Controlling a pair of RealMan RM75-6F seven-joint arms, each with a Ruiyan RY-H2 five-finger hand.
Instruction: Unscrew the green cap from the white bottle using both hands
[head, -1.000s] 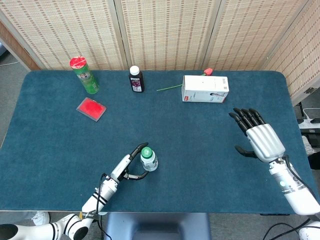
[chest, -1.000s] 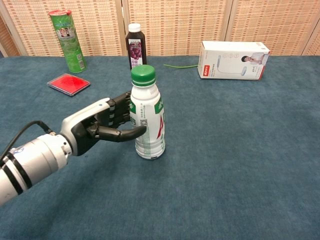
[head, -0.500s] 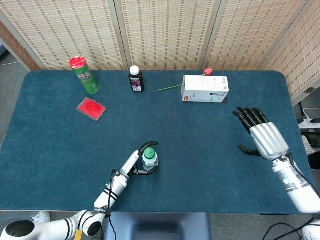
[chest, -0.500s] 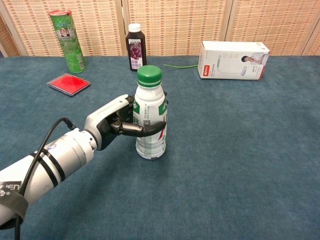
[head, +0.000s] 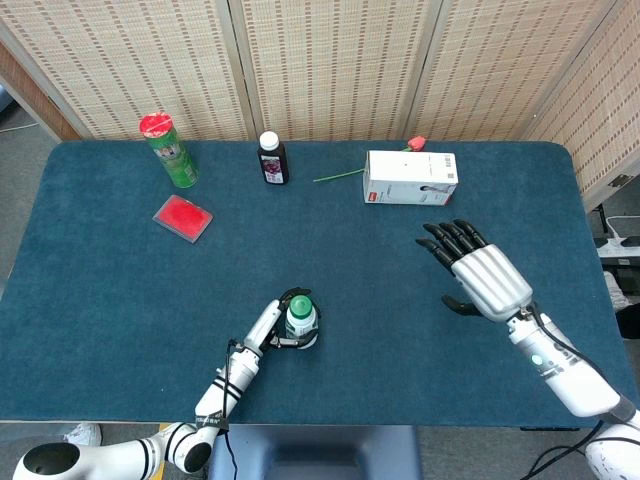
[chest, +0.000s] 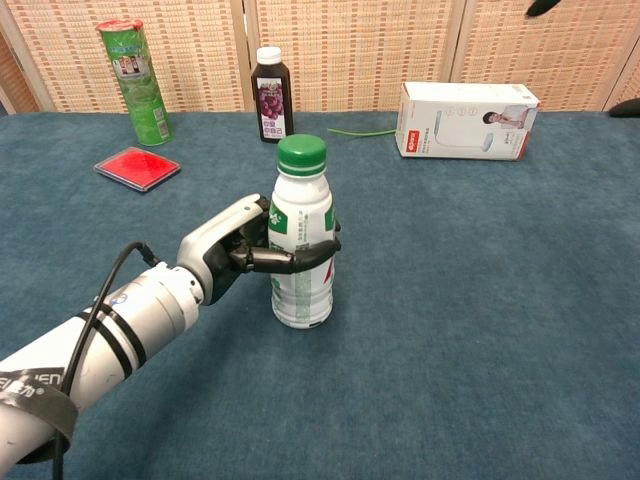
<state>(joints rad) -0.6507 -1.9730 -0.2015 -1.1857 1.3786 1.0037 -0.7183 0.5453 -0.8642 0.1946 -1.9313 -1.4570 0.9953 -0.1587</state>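
The white bottle (chest: 302, 255) with green label stands upright near the table's front edge, its green cap (chest: 301, 154) (head: 299, 303) on top. My left hand (chest: 235, 256) (head: 272, 328) grips the bottle's body, fingers wrapped around the middle of it. My right hand (head: 478, 278) hovers open over the right side of the table, fingers spread, well apart from the bottle. In the chest view only dark fingertips (chest: 544, 6) of the right hand show at the top right edge.
At the back stand a green can (head: 170, 149) with a red lid, a dark juice bottle (head: 271, 158) and a white box (head: 410, 177) with a red flower (head: 416, 143) behind it. A flat red square (head: 183, 217) lies left of centre.
My left hand has closed its fingers around the bottle, which shifted slightly right. My right hand has moved left, towards the middle of the table.
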